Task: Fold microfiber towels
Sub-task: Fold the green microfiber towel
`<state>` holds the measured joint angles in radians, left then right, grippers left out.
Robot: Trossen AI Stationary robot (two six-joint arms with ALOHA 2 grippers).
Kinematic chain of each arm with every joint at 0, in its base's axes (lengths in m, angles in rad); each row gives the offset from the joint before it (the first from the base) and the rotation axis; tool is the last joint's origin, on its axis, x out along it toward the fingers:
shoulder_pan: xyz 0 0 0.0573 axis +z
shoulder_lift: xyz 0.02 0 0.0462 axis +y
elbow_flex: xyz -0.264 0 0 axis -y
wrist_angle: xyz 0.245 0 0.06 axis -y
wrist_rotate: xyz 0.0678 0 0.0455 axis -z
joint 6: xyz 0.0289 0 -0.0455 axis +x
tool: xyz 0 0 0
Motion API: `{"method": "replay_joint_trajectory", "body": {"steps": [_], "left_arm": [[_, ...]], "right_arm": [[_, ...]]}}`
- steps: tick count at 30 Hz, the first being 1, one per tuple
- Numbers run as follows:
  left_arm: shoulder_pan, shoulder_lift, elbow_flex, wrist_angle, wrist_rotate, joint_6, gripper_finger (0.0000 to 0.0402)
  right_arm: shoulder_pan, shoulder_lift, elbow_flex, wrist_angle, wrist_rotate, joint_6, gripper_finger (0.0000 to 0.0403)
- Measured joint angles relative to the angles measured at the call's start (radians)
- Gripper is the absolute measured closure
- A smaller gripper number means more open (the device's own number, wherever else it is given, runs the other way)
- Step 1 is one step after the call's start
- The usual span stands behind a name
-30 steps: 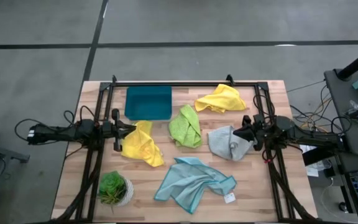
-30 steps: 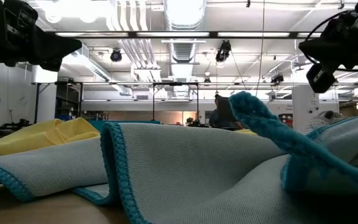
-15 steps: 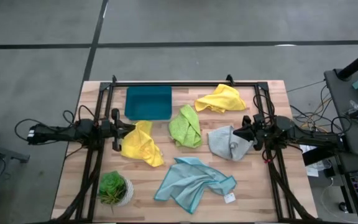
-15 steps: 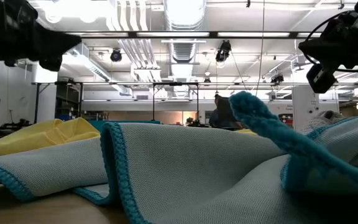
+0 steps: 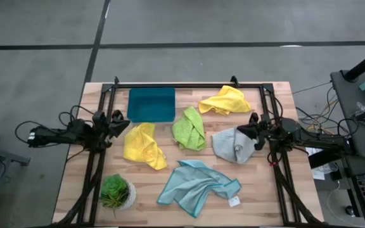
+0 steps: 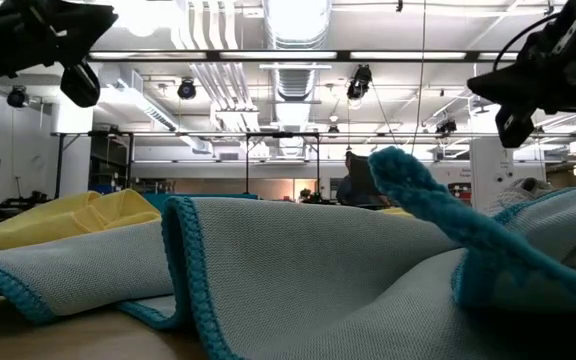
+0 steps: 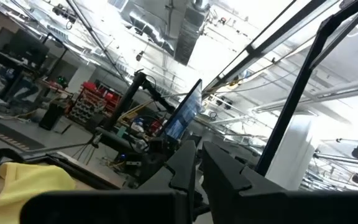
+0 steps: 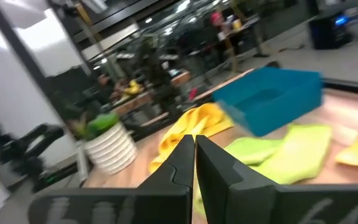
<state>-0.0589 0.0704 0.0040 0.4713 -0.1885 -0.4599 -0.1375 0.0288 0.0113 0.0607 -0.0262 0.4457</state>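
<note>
- Five microfiber towels lying crumpled and unfolded on the wooden desk (image 5: pixel 271 196), none held.
- Light blue towel (image 5: pixel 196 184) at the near middle, filling most of the low view with its teal stitched edge.
- Pale grey towel (image 5: pixel 230 145) right of centre, just beside the right claw.
- Lime green towel (image 5: pixel 190 129) in the middle, between the grey towel and the yellow towel on the left (image 5: pixel 143 145).
- Second yellow towel (image 5: pixel 225 100) at the far edge, right of the teal tray (image 5: pixel 151 104).
- Small potted plant (image 5: pixel 115 191) at the near left corner.
- Right claw (image 5: pixel 251 130) clenched and empty, raised at the grey towel's outer edge; fingers (image 8: pixel 185 163) pressed together, pointing across the desk.
- Left claw (image 5: pixel 120 124) clenched and empty, up off the desk near the left yellow towel and the tray's near left corner, tilted upward toward the ceiling in its wrist view.
</note>
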Motion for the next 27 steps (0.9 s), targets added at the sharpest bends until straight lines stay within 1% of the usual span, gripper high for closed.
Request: {"method": "replay_joint_trajectory", "body": {"steps": [4,7,10,12,17,24,27], "left_arm": [[0.000,0.001,0.000,0.025,-0.032,0.051,0.0387],[0.000,0.009,0.000,0.071,-0.052,0.057,0.0387],[0.000,0.029,0.005,0.142,-0.053,0.109,0.0387],[0.000,0.054,0.013,0.159,-0.053,0.134,0.0387],[0.000,0.142,0.063,0.212,-0.053,0.161,0.0387],[0.000,0.325,0.118,0.329,-0.053,0.161,0.0387],[0.000,0.404,0.158,0.367,-0.053,0.160,0.0387]], "right_arm": [[0.000,0.000,0.000,0.008,0.053,-0.017,0.0394],[0.000,0.000,0.000,0.040,0.057,-0.040,0.0394],[0.000,0.000,0.000,0.080,0.072,-0.060,0.0394],[0.000,0.000,0.000,0.101,0.097,-0.078,0.0394],[0.000,0.001,0.000,0.137,0.123,-0.119,0.0394],[0.000,0.013,0.004,0.200,0.135,-0.158,0.0394],[0.000,0.042,0.037,0.214,0.135,-0.177,0.0394]]}}
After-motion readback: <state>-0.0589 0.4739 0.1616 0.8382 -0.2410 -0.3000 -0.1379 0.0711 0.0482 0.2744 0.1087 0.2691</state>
